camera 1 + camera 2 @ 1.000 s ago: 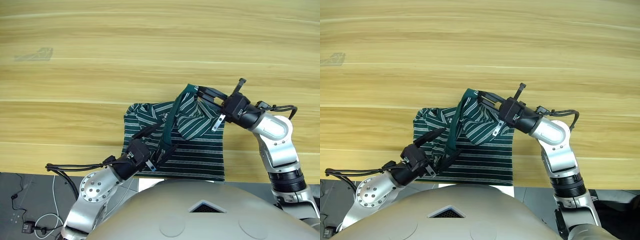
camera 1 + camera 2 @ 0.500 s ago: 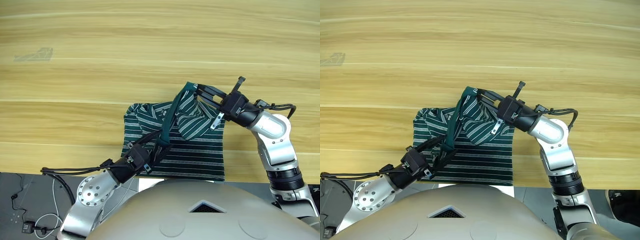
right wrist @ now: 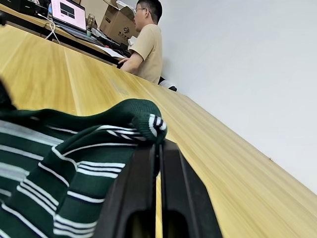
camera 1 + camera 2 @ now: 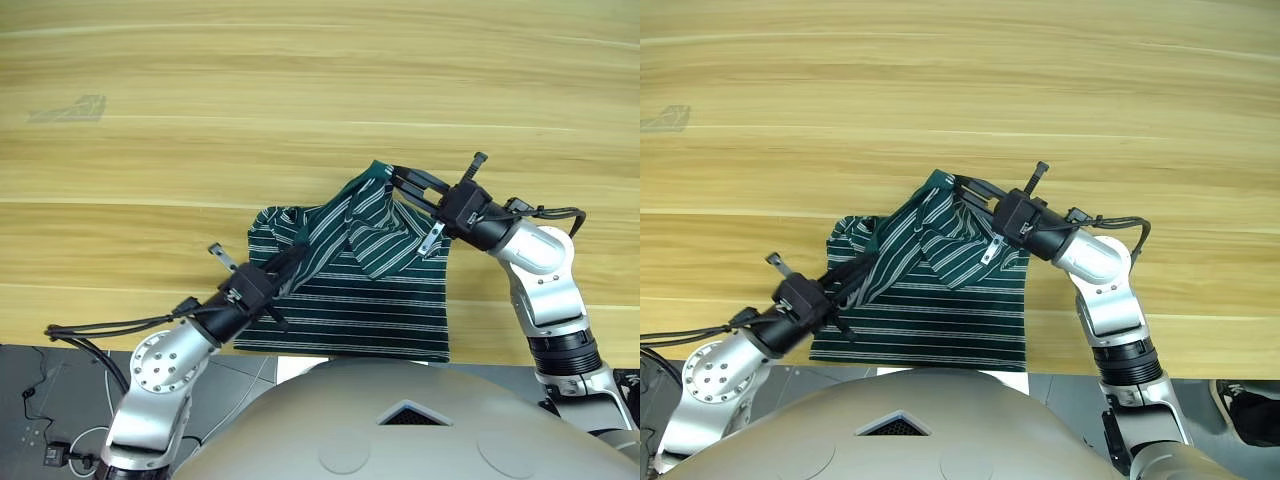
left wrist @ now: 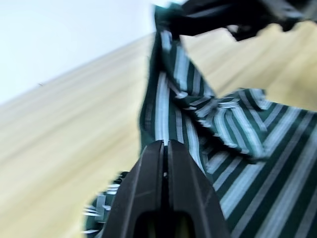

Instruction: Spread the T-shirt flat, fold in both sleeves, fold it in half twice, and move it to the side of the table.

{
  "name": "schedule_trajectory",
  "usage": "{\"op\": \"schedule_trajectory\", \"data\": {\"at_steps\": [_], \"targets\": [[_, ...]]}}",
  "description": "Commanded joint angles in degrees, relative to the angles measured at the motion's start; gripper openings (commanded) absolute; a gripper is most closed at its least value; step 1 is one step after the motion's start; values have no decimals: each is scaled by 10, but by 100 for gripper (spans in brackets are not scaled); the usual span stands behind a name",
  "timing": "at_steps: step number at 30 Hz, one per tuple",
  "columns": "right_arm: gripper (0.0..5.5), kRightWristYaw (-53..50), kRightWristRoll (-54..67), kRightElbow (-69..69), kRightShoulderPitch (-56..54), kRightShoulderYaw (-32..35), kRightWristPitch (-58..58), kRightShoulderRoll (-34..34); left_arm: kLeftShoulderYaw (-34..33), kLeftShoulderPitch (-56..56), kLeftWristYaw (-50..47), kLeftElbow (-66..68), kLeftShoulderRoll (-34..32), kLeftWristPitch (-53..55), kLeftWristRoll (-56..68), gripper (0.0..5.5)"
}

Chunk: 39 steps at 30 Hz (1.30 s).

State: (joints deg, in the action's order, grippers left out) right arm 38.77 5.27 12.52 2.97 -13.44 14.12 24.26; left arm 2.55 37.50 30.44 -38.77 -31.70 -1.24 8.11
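Head views: striped green T-shirt (image 4: 380,305) is lying at the 6 o'clock edge of the wooden table (image 4: 300,90), partly folded. R gripper (image 4: 392,175) is sitting at the shirt's 1 o'clock, fingers closed on a dark green edge and holding it up off the tabletop. L gripper (image 4: 298,262) is sitting at the shirt's 8 o'clock, fingers together on a fold. A raised ridge of cloth is running betw. the two grippers.

L wrist view: fingers (image 5: 151,168) are pressing together w/ no gap; striped cloth is rising from the tips toward the R gripper.

R wrist view: fingers (image 3: 141,168) are clamping a ribbed green edge, which is bunching just over the tips.
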Motion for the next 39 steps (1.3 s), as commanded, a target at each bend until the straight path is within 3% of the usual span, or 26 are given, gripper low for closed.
{"op": "schedule_trajectory", "data": {"at_steps": [1,5,11,14,20,24,29,33,36,39], "targets": [[0,-9,-2,-11,0,16,14,2,-24,-39,5,8,-10,2,-5,2],[0,-11,5,-21,-4,27,22,0,-29,-94,9,29,-12,-4,-13,2],[0,5,32,-68,-58,63,25,10,-50,-284,-16,112,-7,45,-15,2],[0,-22,37,-222,-204,113,38,4,-41,-499,-31,247,-20,81,-57,2],[0,-193,-53,-659,-623,129,89,14,65,-1038,-169,825,42,-13,-232,2],[0,-232,-80,-738,-737,120,113,36,80,-1180,-227,928,50,-61,-259,2],[0,-227,-82,-767,-753,128,175,51,79,-1200,-228,961,30,-127,-262,2],[0,-192,-89,-773,-717,123,228,46,101,-1123,-165,927,13,-192,-272,2],[0,-123,-83,-730,-646,105,266,34,111,-998,-97,810,-4,-204,-254,2],[0,-14,-59,-595,-496,60,293,36,124,-780,-23,588,-44,-188,-236,2]]}}
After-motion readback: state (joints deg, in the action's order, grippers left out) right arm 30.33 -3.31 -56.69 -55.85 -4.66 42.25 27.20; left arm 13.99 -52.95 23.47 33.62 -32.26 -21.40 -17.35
